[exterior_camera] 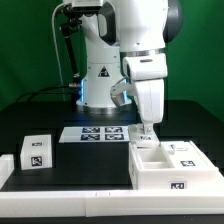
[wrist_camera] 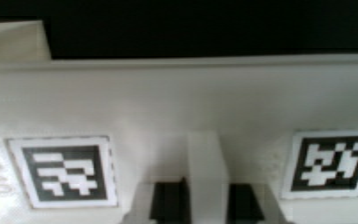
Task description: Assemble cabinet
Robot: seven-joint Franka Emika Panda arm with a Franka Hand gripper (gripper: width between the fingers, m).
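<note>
The gripper (exterior_camera: pixel 148 131) is clenched on the thin upright handle of a flat tagged panel, with one of its fingers (wrist_camera: pixel 169 205) on each side of it. The cabinet lies on the table (exterior_camera: pixel 90 165) at the exterior view's right, an open recess on top, with the gripper at the recess's far rim. A small tagged cube (exterior_camera: pixel 37 151) sits well apart on the left.

The tool (exterior_camera: pixel 148 131) of the white arm (exterior_camera: pixel 140 45) holds a tagged panel by its handle at the far side of the open-topped cabinet (exterior_camera: pixel 170 170), which stands on the black bench (exterior_camera: pixel 70 185) at the exterior view's right. The marker board (exterior_camera: pixel 100 132) lies near it, farther back; a small tagged cube (exterior_camera: pixel 37 152) sits well apart at the left
</note>
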